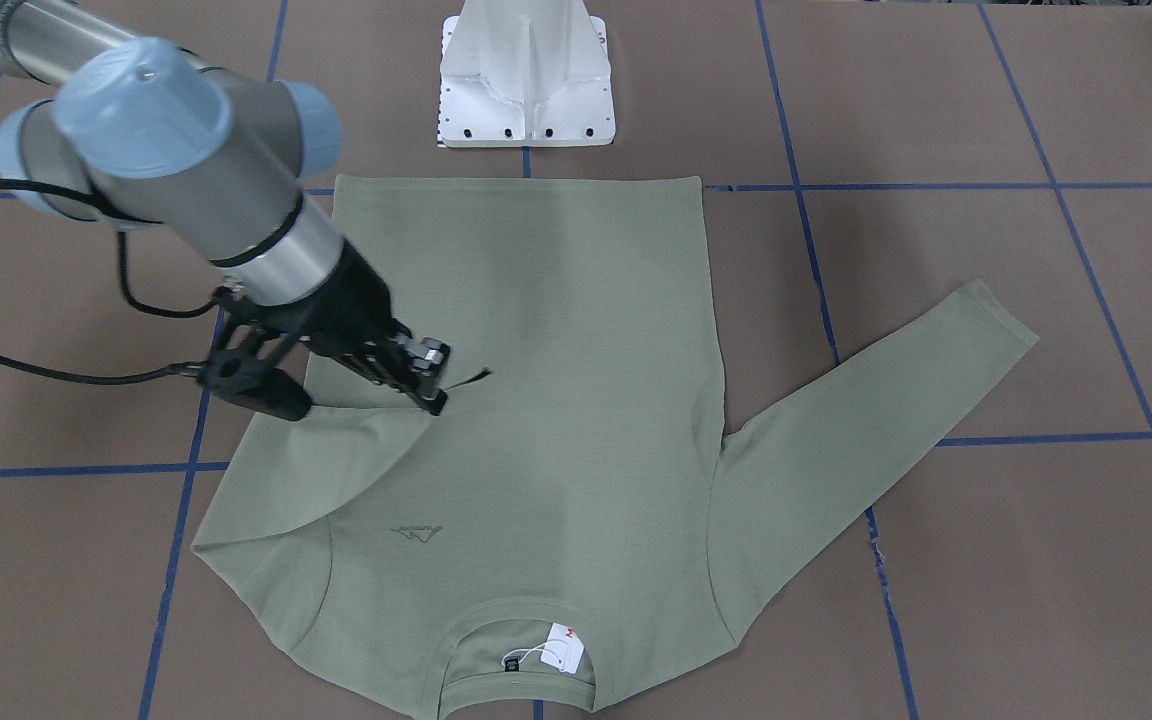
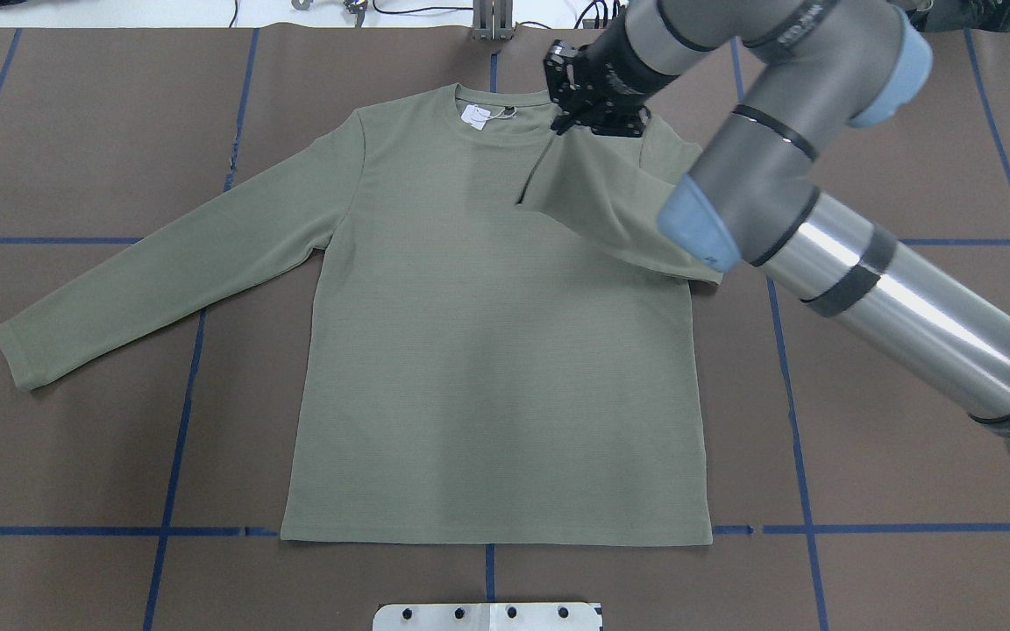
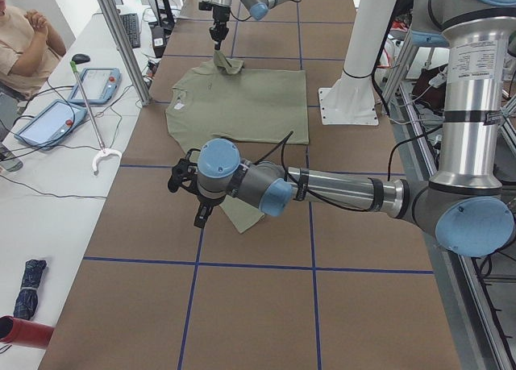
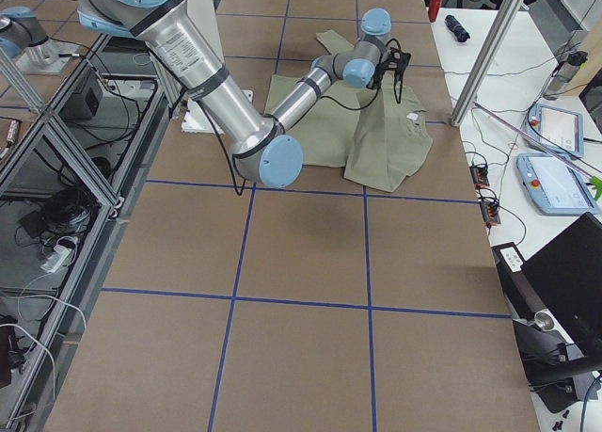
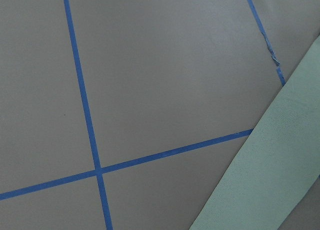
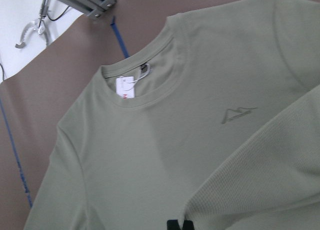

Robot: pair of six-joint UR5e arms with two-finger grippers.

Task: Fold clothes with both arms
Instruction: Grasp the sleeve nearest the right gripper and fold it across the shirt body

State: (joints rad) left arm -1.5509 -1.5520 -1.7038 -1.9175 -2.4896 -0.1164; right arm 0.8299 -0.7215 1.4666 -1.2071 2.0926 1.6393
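Note:
The sage-green long-sleeve shirt (image 2: 487, 350) lies flat and face up, with its collar and white hang tag (image 2: 475, 116) on the far side from the robot. My right gripper (image 2: 582, 121) is shut on the cuff of the right sleeve (image 2: 601, 197). It holds the cuff lifted and folded in over the chest near the collar. In the front view the right gripper (image 1: 433, 392) is above the chest logo (image 1: 416, 533). The other sleeve (image 2: 163, 280) lies stretched out flat. My left gripper (image 3: 187, 194) shows only in the left side view, above that sleeve's end; I cannot tell whether it is open or shut.
The white pedestal base (image 1: 526, 80) stands at the shirt's hem side. Blue tape lines (image 2: 181, 421) grid the brown table. An operator (image 3: 28, 39) sits beyond the table edge beside tablets (image 3: 95, 84) and a grabber stick.

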